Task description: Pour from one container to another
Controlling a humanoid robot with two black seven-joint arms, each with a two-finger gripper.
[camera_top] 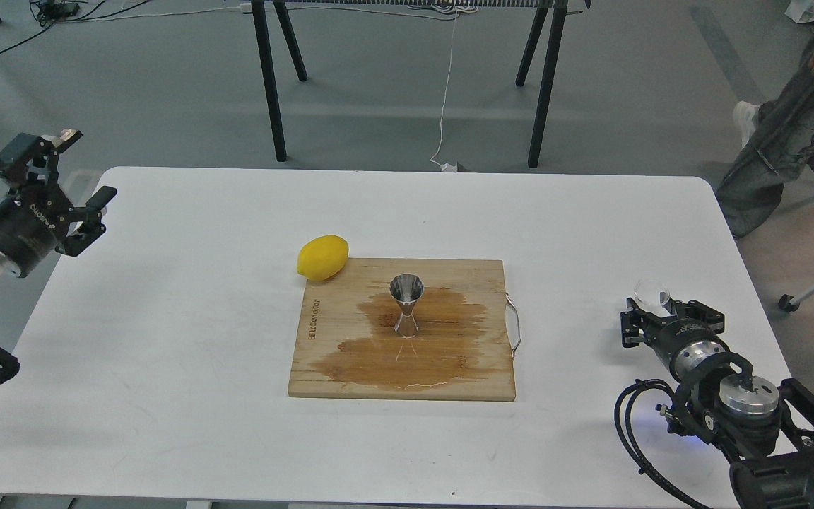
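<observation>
**On the wet board, a jigger; at the right edge, a cup in the gripper**

In the middle of the white table point(167, 318) lies a wooden cutting board point(478, 382) with a thin metal handle on its right side. A large dark wet stain covers the centre of the board. The jigger point(405, 305) stands upright inside this stain, its wide mouth facing up. A yellow lemon point(322, 257) rests at the far left corner of the board, partly on the wood and partly on the table.

At the near right side of the table, well apart from the board, the right gripper point(656, 309) is over the table surface. The glass cup point(653, 293) sits between its fingers, so the gripper is closed around the cup. The cup looks tilted, with its round rim turned toward the far left, but I cannot tell whether any liquid is inside.

At the far left, the left gripper point(82, 191) is just beyond the table edge. Its two fingers are spread wide and hold nothing.

Behind the table, black legs of another stand point(269, 85) are on the grey floor, and a person's leg point(781, 141) shows at the far right.
</observation>
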